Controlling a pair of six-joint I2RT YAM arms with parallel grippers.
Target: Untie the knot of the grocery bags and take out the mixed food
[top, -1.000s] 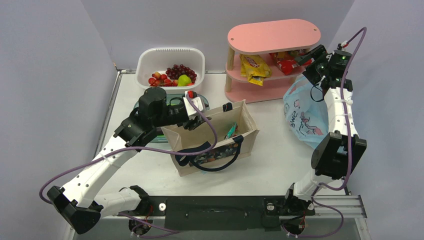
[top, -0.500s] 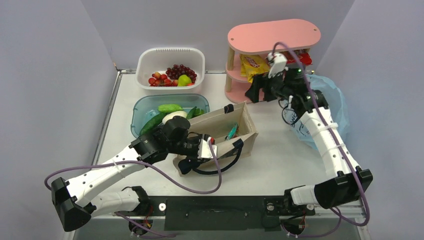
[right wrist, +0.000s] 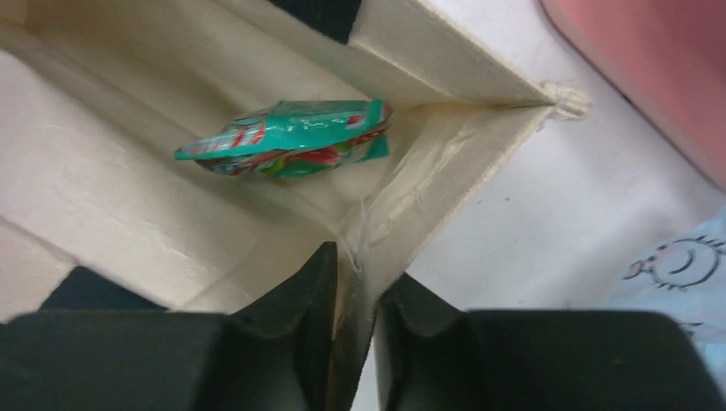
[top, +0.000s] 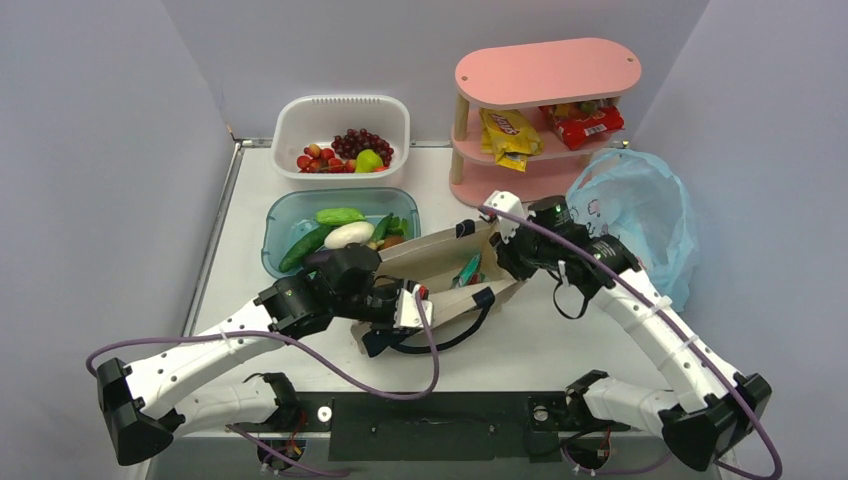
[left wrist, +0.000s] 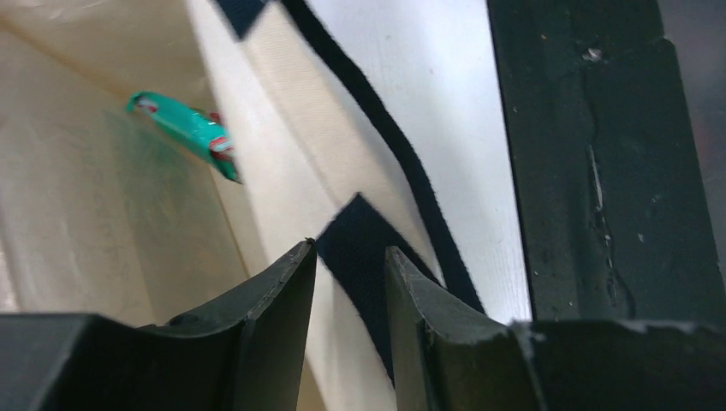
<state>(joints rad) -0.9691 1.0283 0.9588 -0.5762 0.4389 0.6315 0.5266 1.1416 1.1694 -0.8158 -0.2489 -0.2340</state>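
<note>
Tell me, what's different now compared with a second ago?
The right gripper swung from the pink shelf down to the canvas tote and now straddles its right end wall. The left gripper moved from the tote's back edge to its near wall, its fingers still open around the navy handle patch. The tote shifted slightly. The teal packet stayed inside; the basket stayed put.

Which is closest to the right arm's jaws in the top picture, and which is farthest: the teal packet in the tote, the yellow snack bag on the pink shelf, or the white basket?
From the right gripper, which grips the tote's wall:
1. Teal packet, just left of it, inside the tote.
2. Yellow snack bag, behind it on the pink shelf.
3. White basket, far back-left.
</note>
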